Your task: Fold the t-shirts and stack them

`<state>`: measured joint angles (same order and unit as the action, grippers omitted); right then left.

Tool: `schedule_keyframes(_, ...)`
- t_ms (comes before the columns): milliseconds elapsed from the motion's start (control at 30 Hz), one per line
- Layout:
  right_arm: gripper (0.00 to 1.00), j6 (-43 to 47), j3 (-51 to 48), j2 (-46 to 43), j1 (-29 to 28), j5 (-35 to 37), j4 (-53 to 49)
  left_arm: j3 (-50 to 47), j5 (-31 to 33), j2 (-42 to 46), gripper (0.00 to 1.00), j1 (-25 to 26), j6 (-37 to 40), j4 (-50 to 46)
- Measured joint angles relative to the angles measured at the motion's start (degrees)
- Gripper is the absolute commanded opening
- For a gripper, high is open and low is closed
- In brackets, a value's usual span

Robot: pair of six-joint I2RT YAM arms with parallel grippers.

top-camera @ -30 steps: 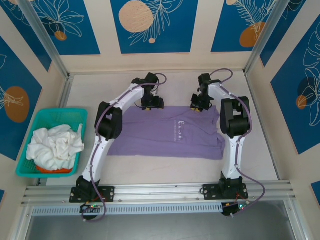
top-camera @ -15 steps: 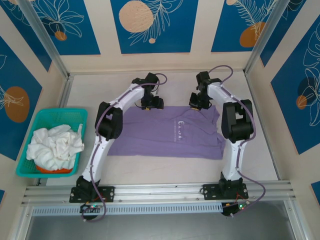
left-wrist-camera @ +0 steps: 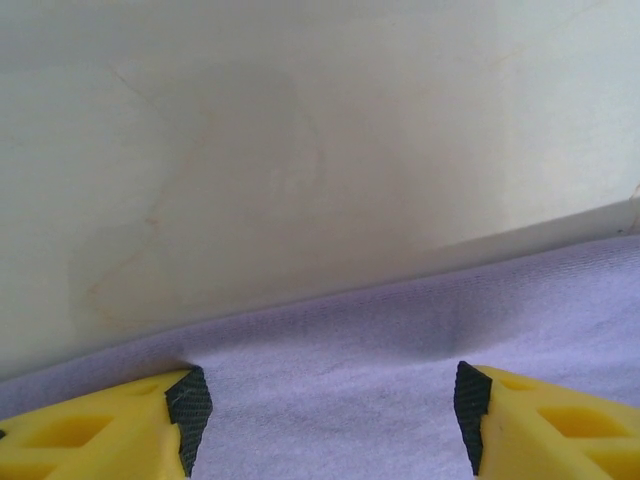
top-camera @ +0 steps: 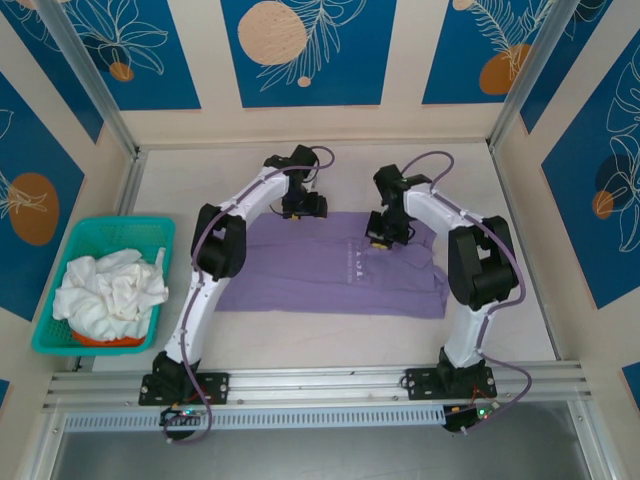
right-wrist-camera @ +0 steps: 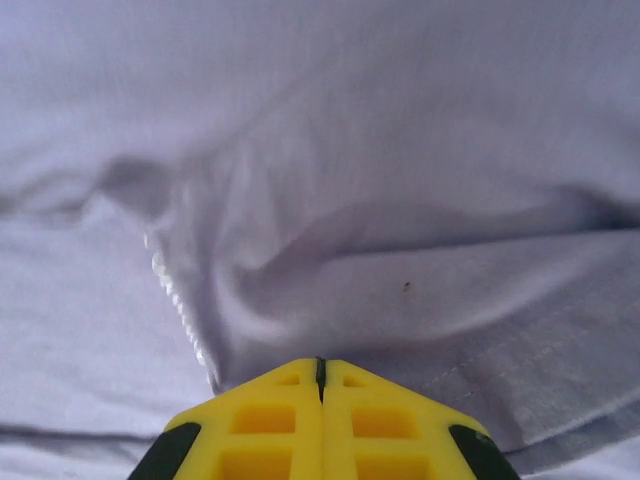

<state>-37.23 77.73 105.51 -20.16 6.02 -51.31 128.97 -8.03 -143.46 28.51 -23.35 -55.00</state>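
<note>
1 purple tee [top-camera: 330, 270] lies spread flat at the middle of the table [top-camera: 190, 170], chest lettering up. The white tees [top-camera: 105, 288] sit heaped in the basket [top-camera: 55, 262] at the left, well apart from it. Expect thin, light, limp knit: it should hold no shape of its own, wrinkle easily, drag on the table, and follow a pinch only close to that pinch. Take hold at hems and corners, at 2 points at once. The right gripper [right-wrist-camera: 320, 368] has its fingers pressed together on a raised fold of purple fabric, over the tee's far right part, near the lettering. The left gripper [left-wrist-camera: 327, 402] stands at the far hem, fingers apart, with the cloth edge between them and not yet pinched. An uneven pull would probably skew the fold, so both grips should travel level.
</note>
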Motion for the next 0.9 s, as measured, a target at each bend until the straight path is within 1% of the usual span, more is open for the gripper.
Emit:
schedule_keyframes(167, 0.09, -4.0, -4.8, -2.9, -5.5, -0.4, -1.3, 0.1, 0.0, 0.0, 0.70, 0.0, 0.0, -0.1)
schedule_keyframes(267, 0.22, -5.3, -6.0, -3.4, -8.1, -0.6, -3.4, 0.1, 0.0, 0.0, 0.70, 0.0, 0.4, -0.1)
schedule_keyframes(333, 0.33, -5.4, -6.3, -3.9, -8.9, -1.0, -4.4, 0.1, 0.2, 0.0, 0.72, 0.0, 0.7, -0.1)
schedule_keyframes(400, 0.45, -5.7, -6.6, -5.2, -8.6, -1.1, -5.1, 0.2, 0.2, 0.0, 0.76, 0.0, 1.0, -0.1)
schedule_keyframes(433, 0.50, -5.8, -7.0, -6.1, -8.1, -1.2, -5.3, 0.3, 0.3, 0.0, 0.78, 0.0, 1.2, -0.1)
schedule_keyframes(467, 0.52, -6.1, -7.3, -7.1, -7.2, -1.3, -5.4, 0.5, 0.4, 0.0, 0.81, 0.0, 1.3, -0.2)
schedule_keyframes(567, 0.52, -6.3, -6.9, -8.9, -3.5, -1.5, -5.4, 0.9, 0.9, 0.0, 0.83, -0.1, 1.5, -0.3)
schedule_keyframes(700, 0.45, -6.9, -2.8, -7.3, 4.0, -1.6, -4.1, 0.9, 1.4, 0.0, 0.84, -0.5, 1.5, -0.4)
schedule_keyframes(767, 0.41, -7.5, 0.3, -5.2, 7.4, -1.6, -2.6, 1.0, 1.8, 0.0, 0.84, -0.6, 1.5, -0.6)
schedule_keyframes(867, 0.35, -7.7, 6.8, 0.2, 11.5, -1.7, -0.4, 1.0, 2.7, 0.3, 0.85, -0.7, 1.5, -1.1)
schedule_keyframes(900, 0.31, -7.6, 9.2, 2.6, 12.4, -1.7, 0.3, 0.9, 3.2, 0.5, 0.85, -0.8, 1.5, -1.4)
